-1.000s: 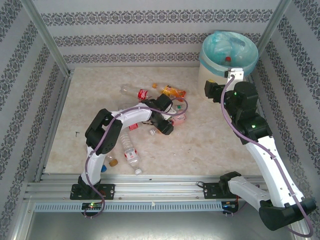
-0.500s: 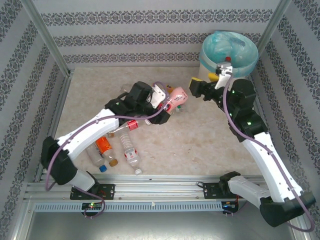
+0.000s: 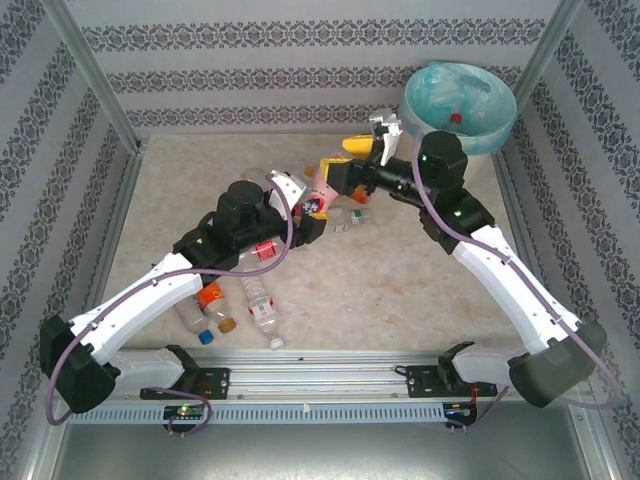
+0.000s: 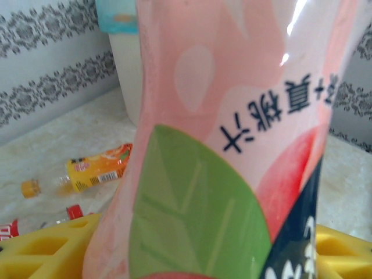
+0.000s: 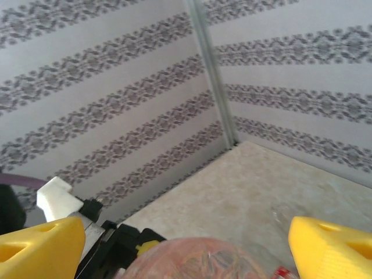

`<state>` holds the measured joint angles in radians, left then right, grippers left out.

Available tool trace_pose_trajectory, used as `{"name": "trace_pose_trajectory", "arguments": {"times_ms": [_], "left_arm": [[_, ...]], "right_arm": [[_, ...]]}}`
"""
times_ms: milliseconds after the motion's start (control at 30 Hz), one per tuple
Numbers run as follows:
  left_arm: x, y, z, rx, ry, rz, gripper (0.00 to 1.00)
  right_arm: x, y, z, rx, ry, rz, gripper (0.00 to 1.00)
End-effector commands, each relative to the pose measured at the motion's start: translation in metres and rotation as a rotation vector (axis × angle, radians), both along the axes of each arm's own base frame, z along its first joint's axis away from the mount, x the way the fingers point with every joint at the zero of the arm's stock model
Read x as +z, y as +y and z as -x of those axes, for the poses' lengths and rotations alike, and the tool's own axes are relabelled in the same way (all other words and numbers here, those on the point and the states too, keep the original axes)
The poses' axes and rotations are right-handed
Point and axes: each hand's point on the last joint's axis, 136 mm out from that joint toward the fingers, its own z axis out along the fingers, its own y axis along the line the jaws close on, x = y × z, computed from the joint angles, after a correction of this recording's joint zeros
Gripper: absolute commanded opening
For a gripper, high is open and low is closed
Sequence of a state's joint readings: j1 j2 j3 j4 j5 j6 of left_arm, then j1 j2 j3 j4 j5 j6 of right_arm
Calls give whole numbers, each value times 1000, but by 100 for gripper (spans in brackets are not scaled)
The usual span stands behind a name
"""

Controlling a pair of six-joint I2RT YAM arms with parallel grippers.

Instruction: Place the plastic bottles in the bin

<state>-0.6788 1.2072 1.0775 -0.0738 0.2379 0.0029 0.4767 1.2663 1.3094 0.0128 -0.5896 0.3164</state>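
Observation:
A pink-labelled plastic bottle (image 3: 322, 184) with a green leaf print is held off the table at mid-back, my left gripper (image 3: 312, 202) shut on it. The label (image 4: 232, 116) covers most of the left wrist view, between yellow fingers (image 4: 46, 250). My right gripper (image 3: 342, 160) has reached in from the right and stands open around the bottle's other end (image 5: 197, 258), its fingers (image 5: 331, 247) wide apart and not touching it. The cream bin (image 3: 460, 95) with its blue-green bag stands at the back right, a red-capped bottle (image 3: 456, 118) inside.
Several more bottles lie at the left front: a red-labelled one (image 3: 262, 250), an orange-labelled one (image 3: 208, 295), a clear one (image 3: 262, 310). An orange-labelled bottle (image 4: 96, 168) lies before the bin's wall (image 4: 125, 75). Patterned walls and metal posts close in the table.
My left gripper has carried the pink bottle up over the last second. My right gripper swung left from beside the bin and now brackets the bottle's end.

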Motion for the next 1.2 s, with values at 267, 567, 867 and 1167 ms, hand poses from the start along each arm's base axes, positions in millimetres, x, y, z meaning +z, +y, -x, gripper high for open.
{"name": "trace_pose_trajectory", "arguments": {"times_ms": [267, 567, 867, 1167], "left_arm": [[47, 15, 4, 52, -170, 180, 65], [44, 15, 1, 64, -161, 171, 66], [42, 29, -6, 157, -166, 176, 92], [50, 36, -6, 184, -196, 189, 100]], "right_arm": [[14, 28, 24, 177, -39, -34, 89], [18, 41, 35, 219, -87, -29, 71], [24, 22, 18, 42, -118, 8, 57], [98, -55, -29, -500, -377, 229, 56]]}}
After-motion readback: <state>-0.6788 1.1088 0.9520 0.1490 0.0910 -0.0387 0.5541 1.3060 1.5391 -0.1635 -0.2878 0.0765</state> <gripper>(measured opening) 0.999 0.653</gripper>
